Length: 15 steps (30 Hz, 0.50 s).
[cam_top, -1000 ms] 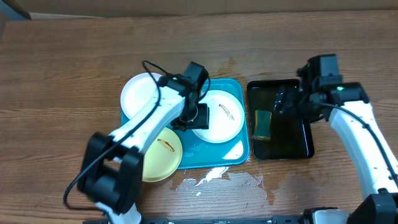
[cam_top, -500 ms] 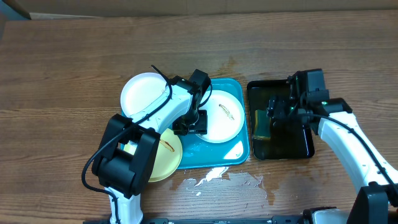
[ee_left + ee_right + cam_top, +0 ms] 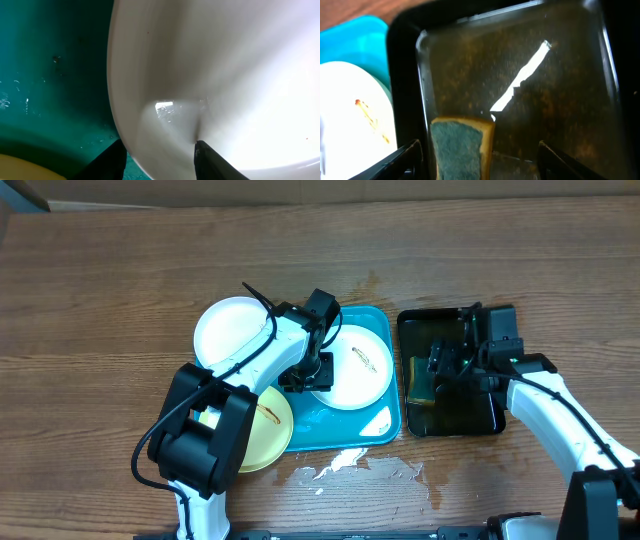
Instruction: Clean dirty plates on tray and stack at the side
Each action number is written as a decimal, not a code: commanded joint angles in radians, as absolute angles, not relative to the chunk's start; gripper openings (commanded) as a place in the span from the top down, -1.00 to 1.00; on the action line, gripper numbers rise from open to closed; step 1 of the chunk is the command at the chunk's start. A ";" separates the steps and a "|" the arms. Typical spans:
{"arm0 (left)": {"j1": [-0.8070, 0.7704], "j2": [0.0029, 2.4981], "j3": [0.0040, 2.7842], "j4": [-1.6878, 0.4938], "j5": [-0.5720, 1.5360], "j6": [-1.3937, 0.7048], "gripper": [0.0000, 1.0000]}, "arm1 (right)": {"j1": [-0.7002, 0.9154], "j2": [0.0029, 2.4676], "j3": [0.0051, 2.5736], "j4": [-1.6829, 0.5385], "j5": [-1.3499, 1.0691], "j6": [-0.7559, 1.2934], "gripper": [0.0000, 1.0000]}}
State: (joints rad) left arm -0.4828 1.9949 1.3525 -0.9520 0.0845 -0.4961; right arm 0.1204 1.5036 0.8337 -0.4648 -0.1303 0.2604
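The white plate (image 3: 355, 365) on the turquoise tray (image 3: 345, 432) bears a thin brown smear. The left gripper (image 3: 159, 147) straddles its rim (whether it is clamped, I cannot tell). The right gripper (image 3: 479, 146), jaws spread, has neared the sponge (image 3: 460, 150).

Soft, even light falls from above in the overhead view. Shadows are faint, and a white glare patch sits on the wet blue tray (image 3: 378, 420). Between the jaws of the left gripper (image 3: 159, 152) the white plate (image 3: 165, 75) looks close and soft, blown out to their right. Ahead of the right gripper (image 3: 479, 150) jaws, a bright streak glares on the black tray (image 3: 520, 85); the sponge (image 3: 460, 145) between them is slightly blurred.
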 commanded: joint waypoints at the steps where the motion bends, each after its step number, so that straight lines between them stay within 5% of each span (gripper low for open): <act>1: -0.485 2.007 1.351 -0.940 0.070 -0.503 0.08 | 0.136 1.528 0.823 -0.468 -0.155 0.254 -0.49; 15: -0.485 2.007 1.351 -0.930 0.070 -0.510 0.08 | 0.252 1.579 0.823 -0.453 -0.059 0.255 -0.50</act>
State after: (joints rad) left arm -0.4831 1.9949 1.3525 -0.9306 0.0845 -0.4969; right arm 0.2390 1.5776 0.8280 -0.4603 -0.1226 0.2604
